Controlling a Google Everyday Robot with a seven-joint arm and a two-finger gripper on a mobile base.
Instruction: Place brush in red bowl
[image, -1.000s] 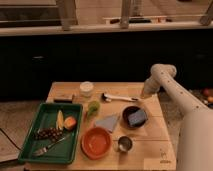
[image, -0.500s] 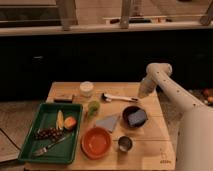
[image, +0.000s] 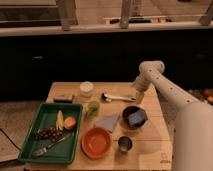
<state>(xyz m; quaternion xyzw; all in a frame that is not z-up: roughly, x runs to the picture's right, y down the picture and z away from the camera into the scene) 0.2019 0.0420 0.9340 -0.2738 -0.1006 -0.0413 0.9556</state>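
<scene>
The brush lies flat on the wooden table near its back edge, dark bristle head to the left, thin white handle pointing right. The red bowl sits empty near the front of the table. My gripper hangs at the end of the white arm, just right of the handle's tip and low over the table. It holds nothing that I can see.
A dark bowl holding a blue sponge stands just below the gripper. A small metal cup is beside the red bowl. A green tray with a fork, grapes and fruit is on the left. A white cup, a green cup and a grey cloth lie mid-table.
The arm has swung left and the gripper has come toward the right end of the brush handle. The brush and dishes have not moved.
</scene>
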